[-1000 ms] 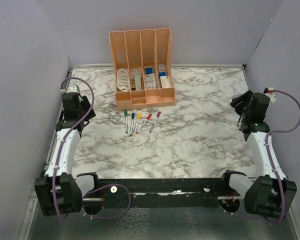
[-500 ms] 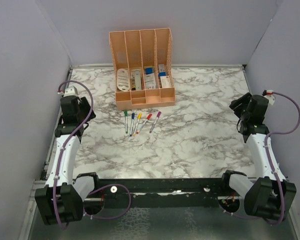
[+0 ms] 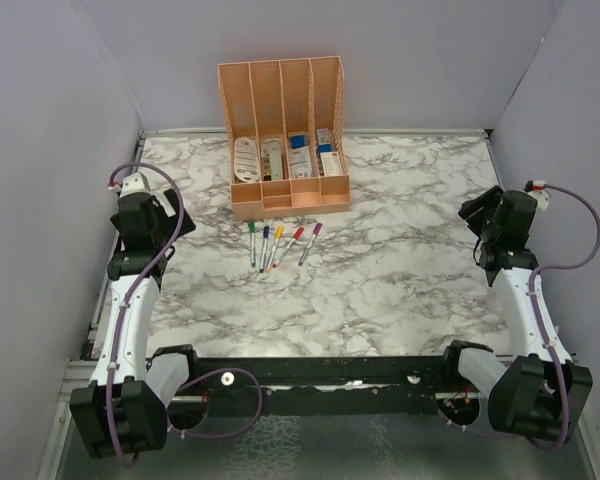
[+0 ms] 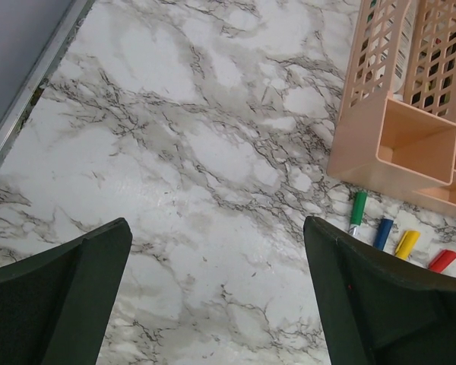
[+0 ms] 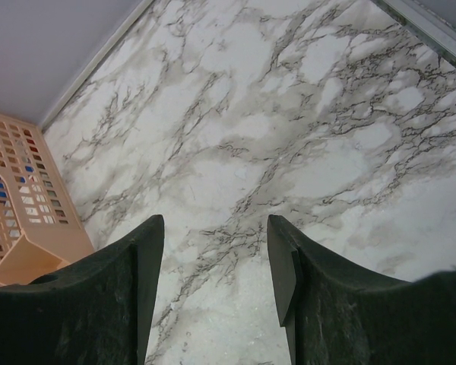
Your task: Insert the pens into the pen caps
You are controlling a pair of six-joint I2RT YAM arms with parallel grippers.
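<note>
Pens (image 3: pixel 278 246): five in a loose fan on the table (image 3: pixel 400 260), just in front of the organizer (image 3: pixel 283 135). From left: green (image 3: pixel 252 240), blue (image 3: pixel 264 243), yellow (image 3: pixel 274 247), red (image 3: pixel 289 246), purple (image 3: pixel 310 242). Coloured ends point toward the organizer, thin barrels toward the arms. Left wrist view shows those coloured ends in a row below the organizer's front tray (image 4: pixel 395 144). Too small to tell if each cap sits fully on its pen or only loose at the tip, so this fits either capped pens laid out or pens with caps merely resting against them.

Organizer: peach, four upright slots plus a low front tray. Slots hold small packets or boxes, white and blue labels, contents unreadable. Tray compartments seen by the left wrist look bare.

Left fingers (image 4: pixel 216 296) spread wide, holding nothing, hanging over bare marble near the left edge, well apart from the pens. Right fingers (image 5: pixel 215 281) also apart, nothing between them, over the right side, far from the pens. Both arms sit pulled out to the sides, probably keeping the middle unobstructed.
</note>
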